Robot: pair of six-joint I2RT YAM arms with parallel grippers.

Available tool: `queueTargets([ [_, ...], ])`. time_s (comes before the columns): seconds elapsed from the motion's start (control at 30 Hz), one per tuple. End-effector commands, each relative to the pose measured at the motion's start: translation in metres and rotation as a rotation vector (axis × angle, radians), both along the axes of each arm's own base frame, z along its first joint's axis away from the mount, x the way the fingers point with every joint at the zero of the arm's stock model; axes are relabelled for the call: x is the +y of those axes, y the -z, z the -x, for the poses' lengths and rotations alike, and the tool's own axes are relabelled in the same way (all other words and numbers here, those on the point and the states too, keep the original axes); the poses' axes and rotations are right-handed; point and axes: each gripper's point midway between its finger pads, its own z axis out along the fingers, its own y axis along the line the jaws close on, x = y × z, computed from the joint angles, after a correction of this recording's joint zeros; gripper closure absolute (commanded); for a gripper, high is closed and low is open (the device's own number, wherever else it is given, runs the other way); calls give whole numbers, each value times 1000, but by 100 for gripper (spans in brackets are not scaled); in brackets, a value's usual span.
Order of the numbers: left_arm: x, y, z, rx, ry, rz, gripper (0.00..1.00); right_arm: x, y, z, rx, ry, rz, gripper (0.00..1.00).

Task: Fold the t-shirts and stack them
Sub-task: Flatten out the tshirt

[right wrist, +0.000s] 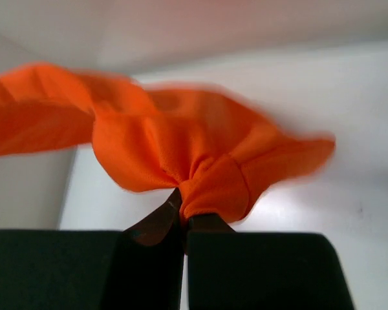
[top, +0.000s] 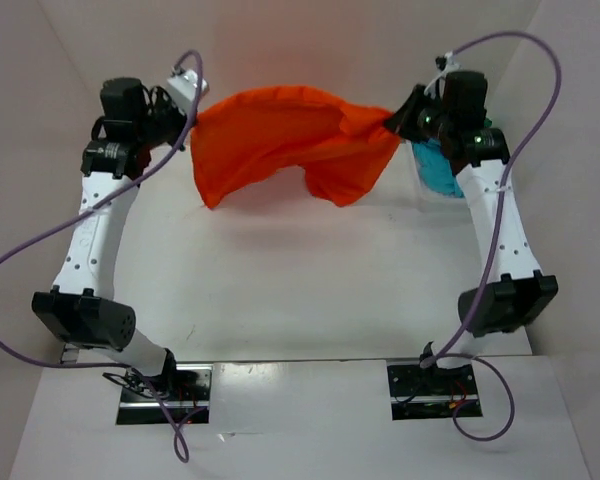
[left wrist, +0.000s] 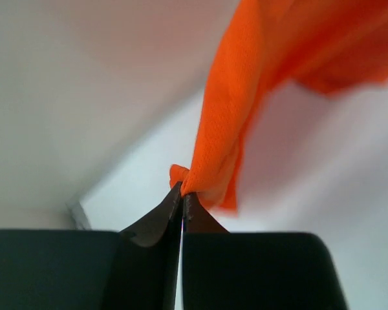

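Orange shirt (top: pixel 280 140) hangs slung between the two hands, sagging mid-span. Left hand (top: pixel 192 108) pinched fully closed on its left edge; right hand (top: pixel 393 122) pinched closed on its right end.

The white table (top: pixel 280 290) filled the middle of the top view. At its upper right stood a pale basket (top: pixel 427 195), mostly hidden behind an arm, with turquoise cloth (top: pixel 433 165) in it. Near the bottom edge sat two dark mounting plates, one lower left (top: pixel 195 385), one lower right (top: pixel 405 385). Whether the orange t-shirt (top: pixel 280 135) brushed the surface could not be told.
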Motion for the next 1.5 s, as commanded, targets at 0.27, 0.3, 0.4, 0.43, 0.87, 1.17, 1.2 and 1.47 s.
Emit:
queueTargets([
  [0.27,47,299,116,669,-20,-431,100,48,276,152,690,-63,-145,92],
  [0.3,50,308,128,715,-20,-444,100,51,282,163,717,-59,-153,92],
  [0.4,58,324,150,788,-29,-475,100,52,304,190,794,-44,-164,91],
  [0.43,60,329,154,805,-41,-478,100,49,310,195,805,-34,-156,90],
  [0.87,98,128,-39,302,-381,-281,100,42,100,-54,233,-54,-107,100],
  [1.17,57,4,-28,-26,-297,-222,100,21,-68,-49,-142,94,29,100],
  [1.2,56,25,-23,9,-291,-257,100,24,-59,-45,-114,93,38,100],
  [1.47,79,138,37,219,-276,-459,100,71,82,26,186,46,111,100],
])
